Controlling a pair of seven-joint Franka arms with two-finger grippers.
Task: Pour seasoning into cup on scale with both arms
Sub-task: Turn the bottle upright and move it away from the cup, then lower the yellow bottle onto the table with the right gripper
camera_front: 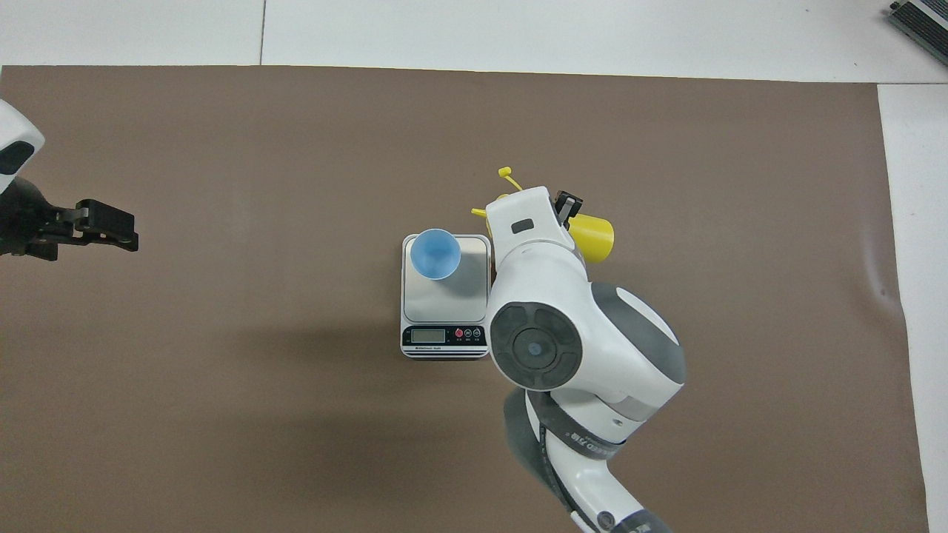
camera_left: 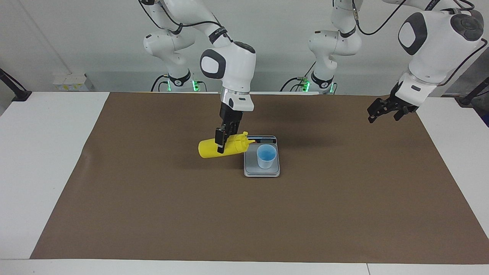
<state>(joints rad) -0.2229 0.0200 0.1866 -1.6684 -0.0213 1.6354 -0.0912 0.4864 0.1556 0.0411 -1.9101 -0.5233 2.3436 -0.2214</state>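
Observation:
My right gripper [camera_left: 221, 144] is shut on the seasoning [camera_left: 209, 148], a yellow squeeze bottle that it holds nearly level above the mat, beside the scale on the side toward the right arm's end. The nozzle points at the scale. In the overhead view the wrist covers most of the bottle [camera_front: 594, 237]; its cap strap [camera_front: 507, 177] sticks out. The light-blue cup [camera_left: 266, 156] [camera_front: 435, 253] stands upright on the scale [camera_left: 251, 168] [camera_front: 446, 296], at the plate's end farther from the robots. My left gripper [camera_left: 375, 113] [camera_front: 127, 231] hangs open and waits over the mat toward the left arm's end.
A brown mat [camera_left: 153, 210] covers most of the white table [camera_left: 49, 152]. The scale's dark display strip [camera_front: 444, 337] faces the robots. A dark device [camera_front: 920, 18] lies at the table's corner farthest from the robots, toward the right arm's end.

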